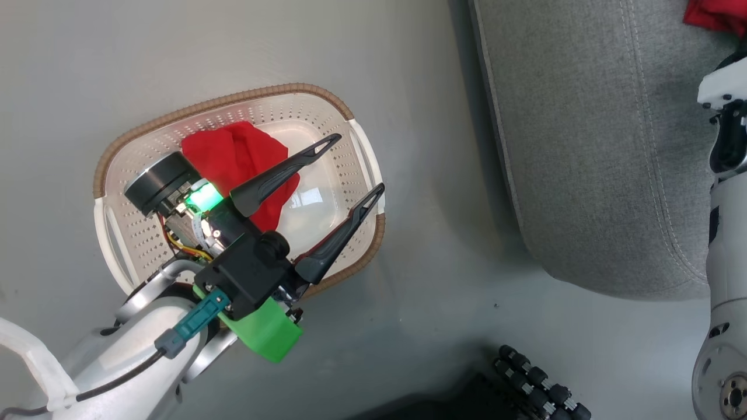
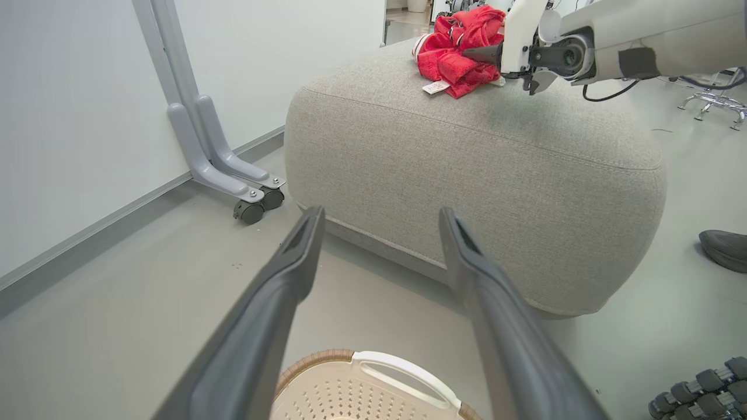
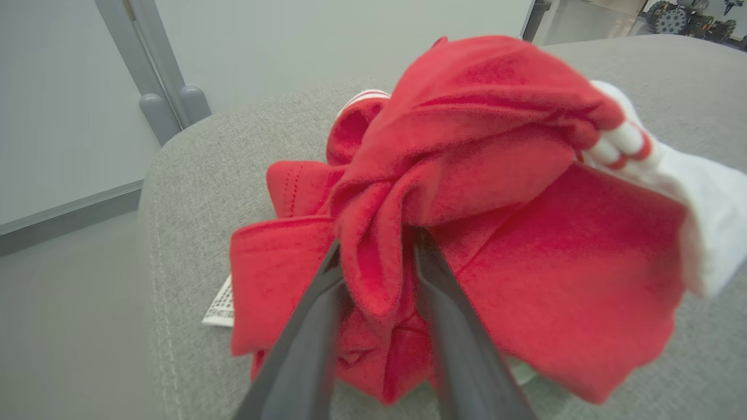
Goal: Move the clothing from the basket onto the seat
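Head view: at the left, the left claw [image 1: 360, 161] is hovering above the basket [image 1: 233, 99], its two fingers spread wide with nothing between them. It is reaching in from the near-left and pointing across the basket toward the seat [image 1: 583, 146]. Under it a red garment [image 1: 233, 157] is lying crumpled on the basket's bottom, toward the far rim. It looks light, limp and unbreakable, and it is likely to sag and trail when lifted. A raised fold near the middle of the bunch seems the best place to pinch, taken deep so that it is not slipping out.

Moving right, bare floor [image 1: 443, 280] is separating basket and seat. Further right, the clothing pile [image 3: 467, 175], red with a white striped cuff [image 3: 624, 143] and a small tag [image 3: 220, 303], is resting on the seat's top near its far edge. The right claw [image 3: 376, 245] is reaching level over the seat, its fingers standing partly apart with a red fold between them. I cannot tell whether they are pinching it or letting it go.
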Controlling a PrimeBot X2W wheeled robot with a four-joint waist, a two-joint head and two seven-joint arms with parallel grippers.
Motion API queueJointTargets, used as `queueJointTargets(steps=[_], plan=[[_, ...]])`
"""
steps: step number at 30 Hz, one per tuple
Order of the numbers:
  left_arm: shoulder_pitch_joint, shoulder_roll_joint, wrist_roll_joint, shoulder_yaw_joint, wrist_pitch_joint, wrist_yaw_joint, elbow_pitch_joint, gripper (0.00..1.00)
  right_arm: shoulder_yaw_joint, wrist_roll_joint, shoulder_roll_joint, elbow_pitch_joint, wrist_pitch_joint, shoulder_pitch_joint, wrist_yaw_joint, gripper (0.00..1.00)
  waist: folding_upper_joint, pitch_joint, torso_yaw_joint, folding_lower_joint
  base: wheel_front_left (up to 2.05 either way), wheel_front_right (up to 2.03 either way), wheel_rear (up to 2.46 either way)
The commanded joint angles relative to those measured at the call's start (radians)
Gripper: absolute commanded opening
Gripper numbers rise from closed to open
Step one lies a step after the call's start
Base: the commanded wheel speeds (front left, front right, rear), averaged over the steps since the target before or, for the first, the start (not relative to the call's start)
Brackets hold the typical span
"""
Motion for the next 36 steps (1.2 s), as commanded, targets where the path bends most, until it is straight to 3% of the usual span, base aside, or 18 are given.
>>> queueJointTargets(steps=[1, 10, 20, 28, 36], plan=[[0.012, -0.001, -0.007, -0.001, -0.008, 0.008, 0.008, 1.0, -0.001, -0.008, 0.004, -0.018, -0.003, 0.035, -0.001, 1.0, 0.0, -0.046, -0.017, -0.0001, 0.0, 0.0, 0.0], [0.092, -0.049, -0.051, -0.012, -0.059, 0.052, 0.084, 1.0, 0.015, -0.031, 0.047, -0.185, -0.004, 0.264, -0.001, 1.0, 0.0, -0.233, -0.011, -0.0001, 0.0, 0.0, 0.0], [0.196, -0.107, -0.122, 0.027, -0.13, 0.139, 0.195, 1.0, 0.116, -0.058, 0.099, -0.44, -0.004, 0.507, -0.001, 1.0, 0.0, -0.422, 0.064, -0.0001, 0.0, 0.0, 0.0], [0.271, -0.131, -0.172, 0.114, -0.172, 0.209, 0.282, 1.0, 0.22, -0.045, 0.118, -0.58, 0.014, 0.649, -0.001, 1.0, 0.0, -0.52, 0.163, -0.0001, 0.0, 0.0, 0.0], [0.355, -0.142, -0.192, 0.274, -0.179, 0.259, 0.322, 1.0, 0.331, 0.005, 0.12, -0.675, 0.066, 0.754, -0.001, 1.0, 0.0, -0.59, 0.243, -0.0001, 0.0, 0.0, 0.0]])
